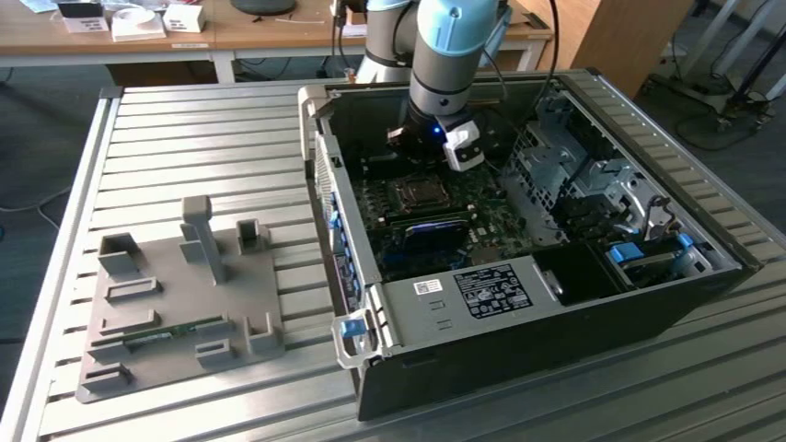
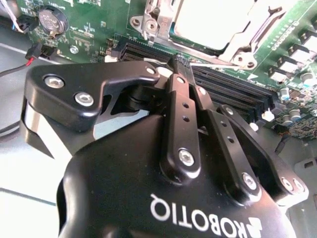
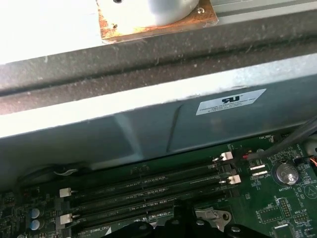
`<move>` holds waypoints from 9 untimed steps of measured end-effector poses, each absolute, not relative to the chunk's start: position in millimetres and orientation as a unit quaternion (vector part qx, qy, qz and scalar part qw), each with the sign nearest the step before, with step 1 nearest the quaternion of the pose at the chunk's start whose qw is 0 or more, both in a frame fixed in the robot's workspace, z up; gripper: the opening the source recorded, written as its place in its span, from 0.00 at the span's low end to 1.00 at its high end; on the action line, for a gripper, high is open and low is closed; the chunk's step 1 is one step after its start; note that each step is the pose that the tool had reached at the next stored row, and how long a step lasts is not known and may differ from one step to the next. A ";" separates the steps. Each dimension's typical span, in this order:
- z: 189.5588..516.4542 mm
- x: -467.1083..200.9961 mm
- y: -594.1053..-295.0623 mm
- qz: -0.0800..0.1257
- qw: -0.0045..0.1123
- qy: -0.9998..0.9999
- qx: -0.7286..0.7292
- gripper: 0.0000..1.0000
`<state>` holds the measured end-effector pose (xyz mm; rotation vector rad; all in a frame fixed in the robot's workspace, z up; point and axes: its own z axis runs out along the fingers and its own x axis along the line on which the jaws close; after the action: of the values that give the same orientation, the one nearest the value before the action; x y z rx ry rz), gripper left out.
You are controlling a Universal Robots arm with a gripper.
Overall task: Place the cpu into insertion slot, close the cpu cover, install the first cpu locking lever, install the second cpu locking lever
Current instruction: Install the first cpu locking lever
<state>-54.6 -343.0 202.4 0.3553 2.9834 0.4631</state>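
Logging my claw [image 2: 174,64], pads clenched on nothing I can see, low over the memory slots [image 2: 233,89] beside the cpu [image 2: 208,20], which lies seated under its cover [image 2: 247,37], I judge, ready for locking.

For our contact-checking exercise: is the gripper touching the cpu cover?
Cannot tell. In the second wrist view the gripper ends close by the cpu cover, over the memory slots, but neither contact nor a gap shows plainly.

wooden desk [image 1: 246,35] behind a slatted metal table [image 1: 184,138] (grey floor [image 1: 31,161])
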 end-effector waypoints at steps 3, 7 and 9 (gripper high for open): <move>202.5 -54.6 -342.2 0.152 0.051 0.980 0.117 0.11; 202.5 -54.6 -340.9 0.152 0.051 0.980 0.117 0.11; 202.5 -54.6 -339.9 0.152 0.051 0.980 0.117 0.11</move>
<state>-54.6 -339.9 202.5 0.3553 2.9833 0.4633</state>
